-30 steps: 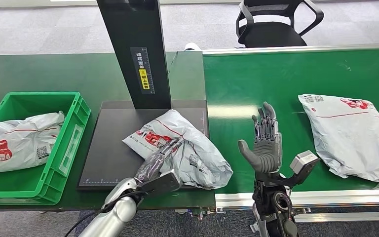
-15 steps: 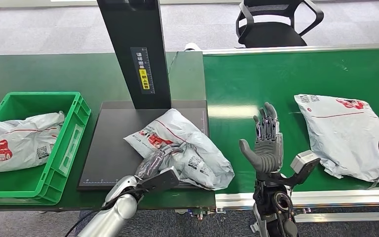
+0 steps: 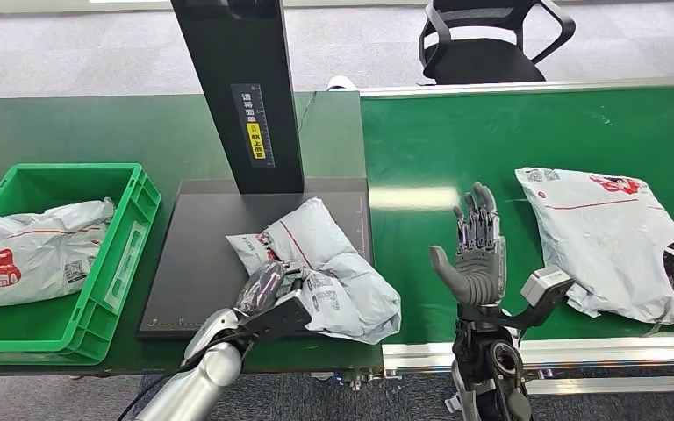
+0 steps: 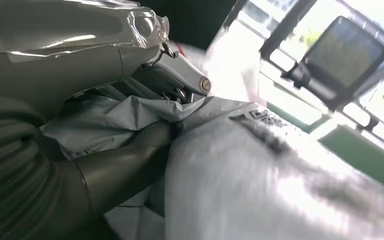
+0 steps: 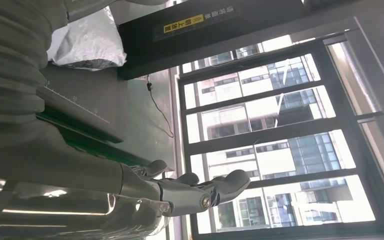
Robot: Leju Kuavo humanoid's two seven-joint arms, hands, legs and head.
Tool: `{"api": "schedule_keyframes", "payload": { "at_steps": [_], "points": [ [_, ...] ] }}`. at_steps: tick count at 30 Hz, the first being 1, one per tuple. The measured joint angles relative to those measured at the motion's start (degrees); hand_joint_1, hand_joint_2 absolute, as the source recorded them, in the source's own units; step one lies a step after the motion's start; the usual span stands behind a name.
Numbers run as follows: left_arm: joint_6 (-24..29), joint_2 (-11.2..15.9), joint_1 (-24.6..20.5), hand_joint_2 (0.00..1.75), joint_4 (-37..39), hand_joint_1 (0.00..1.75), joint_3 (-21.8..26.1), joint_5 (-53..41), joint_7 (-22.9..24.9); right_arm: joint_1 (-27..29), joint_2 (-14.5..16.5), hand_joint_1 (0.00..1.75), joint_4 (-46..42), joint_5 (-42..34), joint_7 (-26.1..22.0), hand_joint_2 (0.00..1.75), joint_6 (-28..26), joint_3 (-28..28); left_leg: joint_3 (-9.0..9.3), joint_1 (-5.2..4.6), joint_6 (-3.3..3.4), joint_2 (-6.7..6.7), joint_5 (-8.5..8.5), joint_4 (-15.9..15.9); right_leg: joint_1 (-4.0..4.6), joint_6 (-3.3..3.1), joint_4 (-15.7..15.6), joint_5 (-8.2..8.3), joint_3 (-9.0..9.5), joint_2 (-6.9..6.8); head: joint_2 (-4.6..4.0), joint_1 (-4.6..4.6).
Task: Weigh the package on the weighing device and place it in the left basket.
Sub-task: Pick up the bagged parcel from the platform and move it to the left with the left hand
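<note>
While my left hand point(image 3: 268, 289) is gripping the package point(image 3: 329, 263), the bag is bunching up into folds under its fingers and is lying on the dark plate of the weighing device point(image 3: 202, 254), with its right end hanging over the plate's edge onto the green belt point(image 3: 456, 140). From the left wrist camera I am seeing the grey plastic point(image 4: 260, 190) pressed in between the thumb point(image 4: 115, 172) and the fingers, so the hand is closed on it. My right hand point(image 3: 474, 250) is standing upright over the belt, fingers spread and straight, holding nothing; the right wrist camera is showing the same stretched fingers point(image 5: 200, 192). I am seeing the green basket point(image 3: 127, 246) just beside the plate on the left, with another bag point(image 3: 35, 250) lying in it. A second large bag point(image 3: 619, 237) is resting on the belt to the right, well apart from the open hand.
</note>
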Motion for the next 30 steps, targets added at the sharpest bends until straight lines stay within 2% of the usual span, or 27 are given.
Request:
{"api": "schedule_keyframes", "payload": {
  "at_steps": [5,11,14,20,30],
  "points": [
    [5.10,0.05,1.52,1.75,-2.54,1.75,1.32,1.62,-2.75,0.01,0.00,0.00,-0.05,-0.98,0.66,1.75,-0.02,-0.18,-0.01,0.00,0.00,0.01,0.00,0.00,0.00,0.00,0.00,0.00,-0.02,0.01,0.00,0.00],
    [15.60,0.31,4.46,1.75,-8.13,1.75,3.56,5.40,-10.00,0.01,0.00,0.00,-0.08,-2.74,1.38,1.75,-0.46,-0.20,-0.02,0.00,0.00,0.01,0.00,0.00,0.00,0.00,0.00,0.00,-0.02,0.00,0.00,0.01],
    [18.46,0.57,5.83,1.75,-11.44,1.75,4.54,7.11,-12.03,0.00,0.00,0.00,-0.06,-3.40,1.41,1.75,-0.83,-0.13,-0.03,0.00,0.00,0.00,0.00,0.00,0.00,0.00,0.00,0.00,-0.02,0.00,0.00,0.01],
    [19.43,1.13,7.14,1.75,-15.02,1.75,5.67,7.88,-12.86,-0.01,0.00,0.00,-0.05,-3.75,1.41,1.75,-0.94,-0.01,-0.03,0.00,0.00,-0.01,0.00,0.00,0.00,0.00,0.00,0.00,-0.02,-0.01,0.00,0.01],
    [20.62,1.34,7.79,1.75,-16.63,1.75,6.07,8.13,-13.75,-0.02,0.00,0.00,-0.03,-3.84,1.41,1.75,-0.99,0.03,-0.04,0.00,0.00,0.00,0.00,0.00,0.00,0.00,0.00,0.00,-0.02,0.00,0.00,0.01]
  ]
}}
